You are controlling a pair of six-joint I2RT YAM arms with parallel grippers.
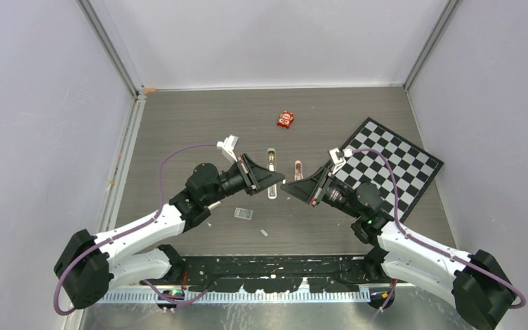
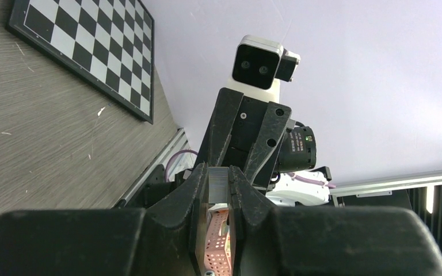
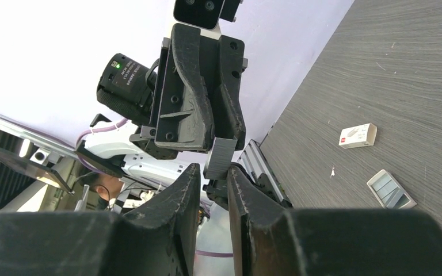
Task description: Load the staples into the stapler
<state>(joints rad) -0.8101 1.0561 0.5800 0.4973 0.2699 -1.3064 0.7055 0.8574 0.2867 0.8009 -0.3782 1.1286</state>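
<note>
We see the staples [image 2: 218,185] held in the air as a small grey block between the two tools, which meet tip to tip above the surface [image 1: 199,124]. The left tool [image 2: 217,173] is clamped on the block's flat sides. The right tool [image 3: 213,172] has its jaws drawn in narrowly around the block's other end, but we cannot tell whether they actually pinch it. The stapler [image 1: 271,165] lies on the surface just beyond the two tips, with its pale channel apparently facing up and a pink piece [image 1: 298,167] just beside it. We judge the block to be very light, so weight matters little. The risks are slipping and breaking. It is smooth bare metal that is stiff along its length, but probably only lightly bonded, so a twist or a hard squeeze across its legs could snap it into short pieces. We would hold it on the broad flat faces near one end, with only modest force. That leaves the far end free to enter the channel. If both tools grip together, they should pull in one line and never bend it.
</note>
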